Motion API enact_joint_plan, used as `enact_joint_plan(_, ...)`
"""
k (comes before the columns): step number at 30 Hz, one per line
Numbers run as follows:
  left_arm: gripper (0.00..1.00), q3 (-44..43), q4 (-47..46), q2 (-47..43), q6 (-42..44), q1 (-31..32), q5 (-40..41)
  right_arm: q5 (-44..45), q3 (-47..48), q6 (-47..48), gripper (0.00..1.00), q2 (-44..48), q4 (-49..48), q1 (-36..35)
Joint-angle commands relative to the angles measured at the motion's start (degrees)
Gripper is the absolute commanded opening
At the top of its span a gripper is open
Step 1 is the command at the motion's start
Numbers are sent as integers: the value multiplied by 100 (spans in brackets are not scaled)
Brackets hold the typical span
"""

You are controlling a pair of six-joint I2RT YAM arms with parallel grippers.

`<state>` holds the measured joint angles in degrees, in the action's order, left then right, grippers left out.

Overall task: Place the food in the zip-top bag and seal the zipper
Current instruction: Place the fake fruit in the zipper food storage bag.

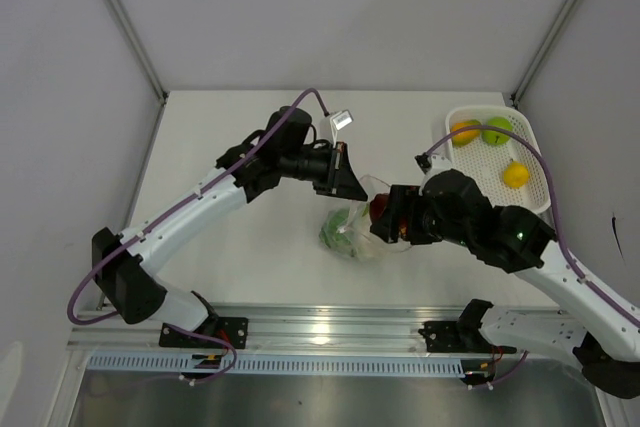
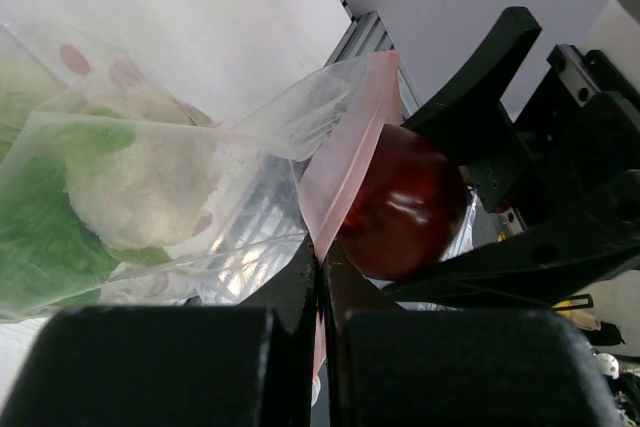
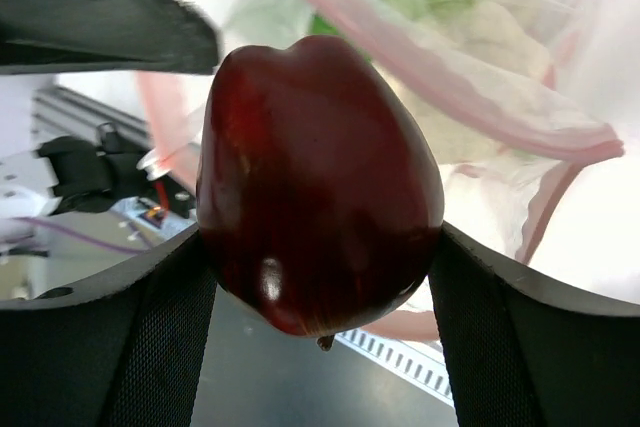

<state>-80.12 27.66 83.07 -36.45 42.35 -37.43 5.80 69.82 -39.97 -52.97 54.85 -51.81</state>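
The clear zip-top bag (image 1: 352, 227) with pinkish dots lies mid-table, its mouth lifted. A green-white cabbage (image 2: 110, 187) sits inside it. My left gripper (image 1: 352, 179) is shut on the bag's pink zipper strip (image 2: 345, 162) and holds the mouth edge up. My right gripper (image 1: 384, 217) is shut on a dark red apple (image 3: 315, 182), held right at the bag's mouth; the apple also shows in the left wrist view (image 2: 400, 205), beside the pink strip. In the right wrist view the open pink rim (image 3: 470, 77) lies just beyond the apple.
A white mesh basket (image 1: 535, 182) stands at the back right with an orange fruit (image 1: 465, 131), a green apple (image 1: 497, 131) and a yellow fruit (image 1: 515, 174). A metal rail (image 1: 330, 332) runs along the table's near edge.
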Motion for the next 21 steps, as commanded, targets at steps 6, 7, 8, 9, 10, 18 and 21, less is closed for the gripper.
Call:
enact_joint_plan(6, 1, -136, -94, -309, 6, 19, 87, 597, 418, 165, 27, -704, 342, -22)
enact_joint_plan(7, 0, -127, -103, -326, -3, 28, 95, 641, 436, 156, 29, -767, 420, -22)
enact_joint_plan(8, 1, -127, -94, -326, -12, 37, 104, 746, 497, 156, 31, -811, 456, -22)
enact_joint_plan(9, 1, -127, -94, -344, -12, 45, 113, 808, 523, 156, 33, -881, 483, -13)
enact_joint_plan(10, 1, -118, -94, -353, -12, 54, 113, 887, 524, 164, 41, -908, 535, -22)
enact_joint_plan(18, 1, -171, -50, -397, -20, 98, 166, 1081, 655, 410, 71, -812, 650, 302)
enact_joint_plan(21, 1, -171, -50, -414, -20, 98, 175, 862, 629, 516, 93, -627, 632, 505)
